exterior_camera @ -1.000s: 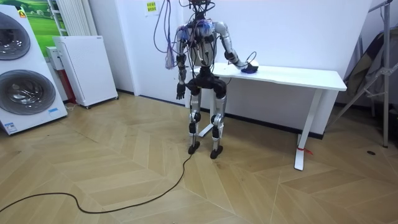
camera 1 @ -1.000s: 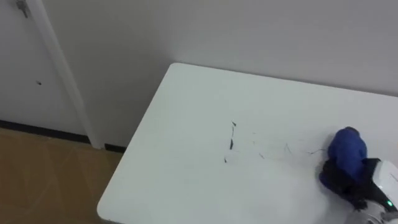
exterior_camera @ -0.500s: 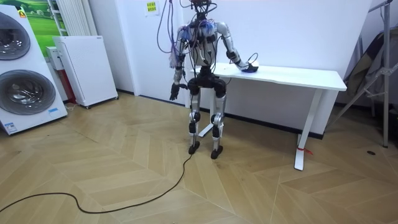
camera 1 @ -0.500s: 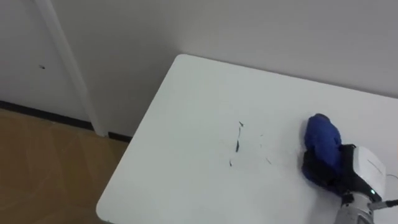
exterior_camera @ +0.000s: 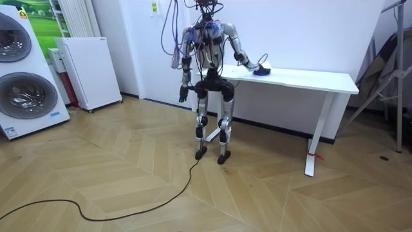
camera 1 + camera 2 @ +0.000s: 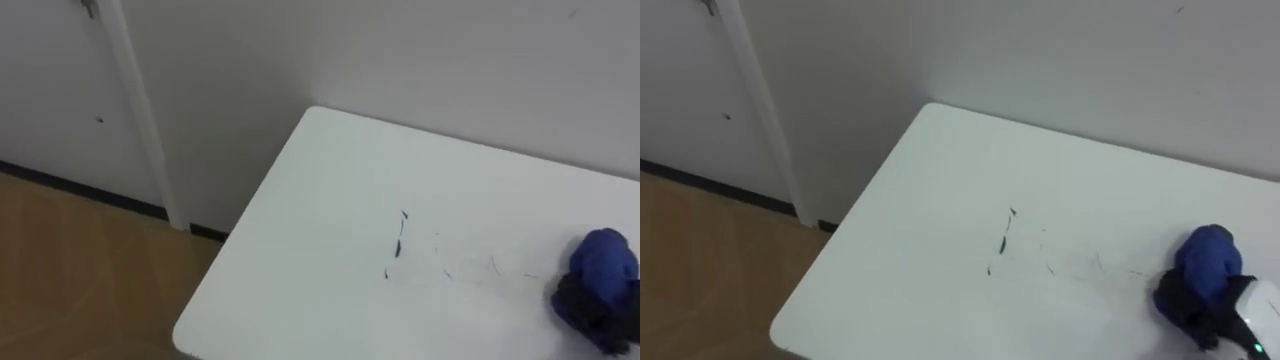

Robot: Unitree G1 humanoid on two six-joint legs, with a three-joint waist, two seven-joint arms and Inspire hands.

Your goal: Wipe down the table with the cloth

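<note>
- White table (image 6: 300, 250): the robot stands at its left end, close to the wall.
- Blue cloth (image 6: 1208, 258): bunched, resting on the tabletop midway between the wall edge and the near edge, well apart from the left corners.
- Right hand (image 6: 1185, 300): dark fingers clasped round the cloth.
- Dark marks (image 6: 1002, 242): thin strokes on the tabletop, left of the cloth.
- Left hand (image 5: 183, 95): hangs at the hip, open.

One table (image 6: 320, 250), one blue cloth (image 6: 605, 262), two washers (image 5: 26, 96) (stacked)
</note>
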